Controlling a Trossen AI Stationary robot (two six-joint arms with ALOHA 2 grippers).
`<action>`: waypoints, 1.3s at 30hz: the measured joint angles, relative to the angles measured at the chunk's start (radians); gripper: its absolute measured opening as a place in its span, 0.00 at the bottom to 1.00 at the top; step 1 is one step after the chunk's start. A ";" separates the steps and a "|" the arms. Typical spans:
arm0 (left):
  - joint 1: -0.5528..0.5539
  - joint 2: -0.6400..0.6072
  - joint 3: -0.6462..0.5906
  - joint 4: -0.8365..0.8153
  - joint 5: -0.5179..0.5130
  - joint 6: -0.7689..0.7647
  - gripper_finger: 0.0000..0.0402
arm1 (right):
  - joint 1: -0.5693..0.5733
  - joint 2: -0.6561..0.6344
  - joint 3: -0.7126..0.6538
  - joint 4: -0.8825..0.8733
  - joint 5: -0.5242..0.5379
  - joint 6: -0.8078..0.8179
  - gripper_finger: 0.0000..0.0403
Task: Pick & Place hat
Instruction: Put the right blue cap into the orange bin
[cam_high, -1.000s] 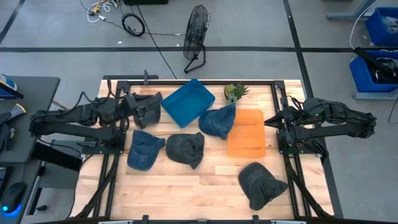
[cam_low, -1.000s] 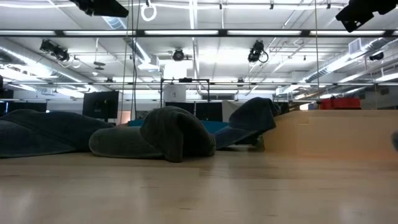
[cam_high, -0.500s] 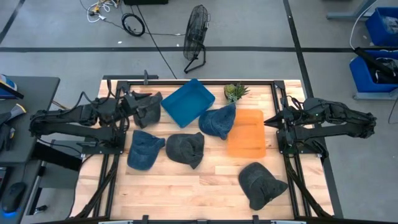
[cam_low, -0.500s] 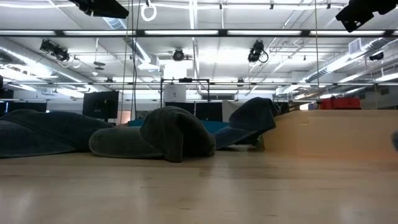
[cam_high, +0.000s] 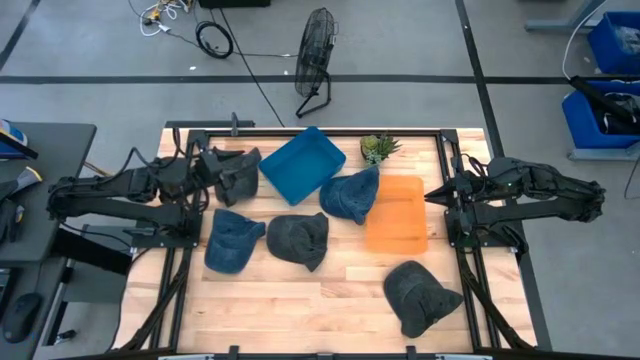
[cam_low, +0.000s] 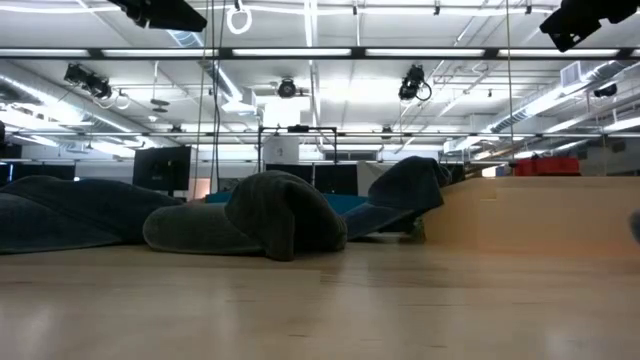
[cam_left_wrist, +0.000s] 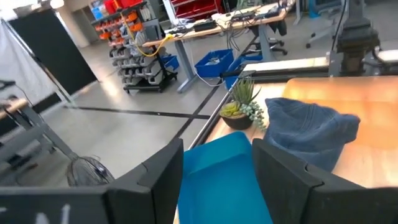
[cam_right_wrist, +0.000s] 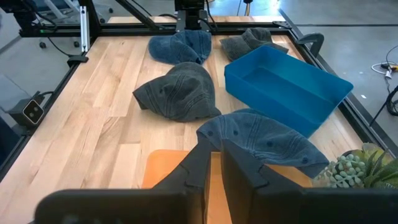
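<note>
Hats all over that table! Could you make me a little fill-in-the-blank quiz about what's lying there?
1. The blue bin holds ____ hats.
2. One blue hat lies partly on the ____ bin.
3. The small plant stands at the table's ____ edge, beside the blue bin.
4. The left gripper is ____, right beside a dark hat.

Missing words: no; orange; far; open

Bright blue tray (cam_high: 301, 164); orange tray (cam_high: 396, 213). Three hats dark grey (cam_high: 298, 238) (cam_high: 418, 295) (cam_high: 238, 172), two denim blue (cam_high: 231, 241) (cam_high: 352, 194). Green plant (cam_high: 379, 147). Pale wooden table (cam_high: 300, 300) with black frame. Black fingers (cam_left_wrist: 165, 177).
</note>
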 joint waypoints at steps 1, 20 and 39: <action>0.004 0.001 0.000 -0.002 0.000 -0.019 0.49 | 0.000 0.000 0.000 0.000 0.000 0.000 0.11; 0.256 0.125 0.001 -0.096 0.276 -0.124 0.49 | 0.000 0.000 0.000 0.000 0.020 0.004 0.11; 0.254 0.144 0.001 -0.063 0.368 -0.165 0.49 | 0.000 0.000 0.000 0.000 0.034 0.012 0.11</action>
